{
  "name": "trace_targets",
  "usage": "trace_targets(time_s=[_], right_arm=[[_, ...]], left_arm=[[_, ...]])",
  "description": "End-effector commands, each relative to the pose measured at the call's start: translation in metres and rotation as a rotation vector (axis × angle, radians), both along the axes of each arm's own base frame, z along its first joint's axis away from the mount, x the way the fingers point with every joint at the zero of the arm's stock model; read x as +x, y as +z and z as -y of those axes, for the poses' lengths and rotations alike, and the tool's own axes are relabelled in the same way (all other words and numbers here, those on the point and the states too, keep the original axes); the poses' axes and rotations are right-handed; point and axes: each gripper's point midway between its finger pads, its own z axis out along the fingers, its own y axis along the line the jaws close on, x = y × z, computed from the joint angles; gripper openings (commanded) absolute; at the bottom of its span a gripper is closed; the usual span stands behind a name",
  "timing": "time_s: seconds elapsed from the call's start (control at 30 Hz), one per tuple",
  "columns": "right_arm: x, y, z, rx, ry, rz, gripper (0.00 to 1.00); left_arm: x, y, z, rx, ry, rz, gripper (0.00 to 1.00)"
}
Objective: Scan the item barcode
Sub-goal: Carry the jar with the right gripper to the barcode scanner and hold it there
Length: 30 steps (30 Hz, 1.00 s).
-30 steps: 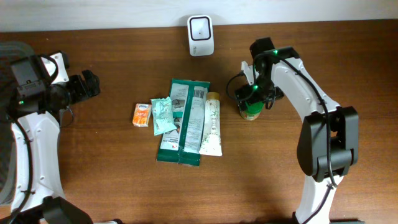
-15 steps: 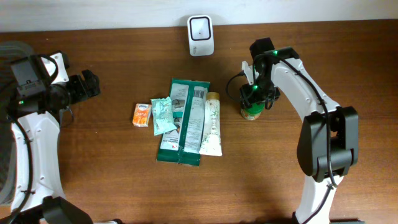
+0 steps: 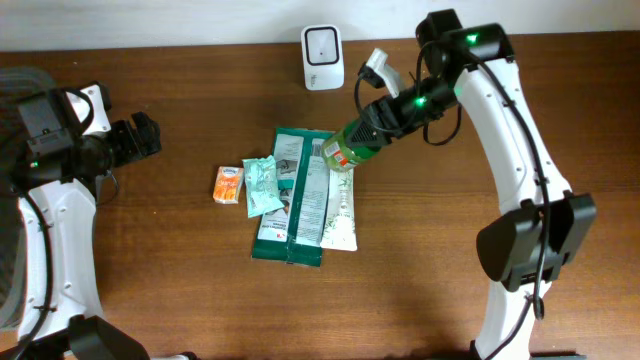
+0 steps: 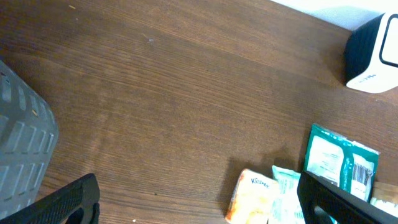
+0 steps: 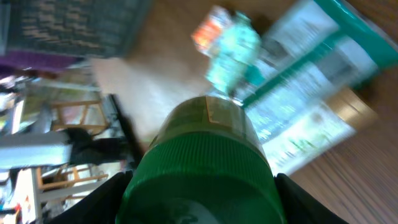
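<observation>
While the bench (image 3: 150, 290) carries a spread of packets (image 3: 295, 200), we hold the green bottle (image 3: 343, 152) tilted above them, clamped in the right gripper (image 3: 382, 118), short of the white scanner (image 3: 322, 44). We judge its barcode, unseen here, must be turned slowly and squarely toward the scanner's window. The left gripper (image 3: 143, 135) sits spread wide, empty.

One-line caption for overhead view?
The right gripper holds a green bottle tilted over the packets near the scanner; left gripper open.
</observation>
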Motion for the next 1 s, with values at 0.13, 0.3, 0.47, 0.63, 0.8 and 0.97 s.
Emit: trace_targets(time_s=[0.13,0.3,0.47,0.63,0.8,0.97], right_arm=[[-0.021,0.102,-0.018,0.253,0.112,0.229,0.58],[0.007,0.071,-0.018,0.054,0.109,0.360,0.47],[0.101,0.021,-0.020,-0.394,-0.161,0.625,0.48],[0.179,0.014,-0.023,-0.531,-0.379,0.946,0.47],[0.232,0.003,-0.043,-0.573,-0.247,1.309,0.47],[0.265,-0.031,-0.058,-0.684,-0.075,1.551,0.47]], left_arm=[[0.002,0.016,-0.001,0.016,-0.017,0.041,0.99],[0.002,0.016,-0.001,0.016,-0.017,0.041,0.99],[0.002,0.016,-0.001,0.016,-0.017,0.041,0.99],[0.002,0.016,-0.001,0.016,-0.017,0.041,0.99],[0.002,0.016,-0.001,0.016,-0.017,0.041,0.99],[0.002,0.016,-0.001,0.016,-0.017,0.041,0.99]])
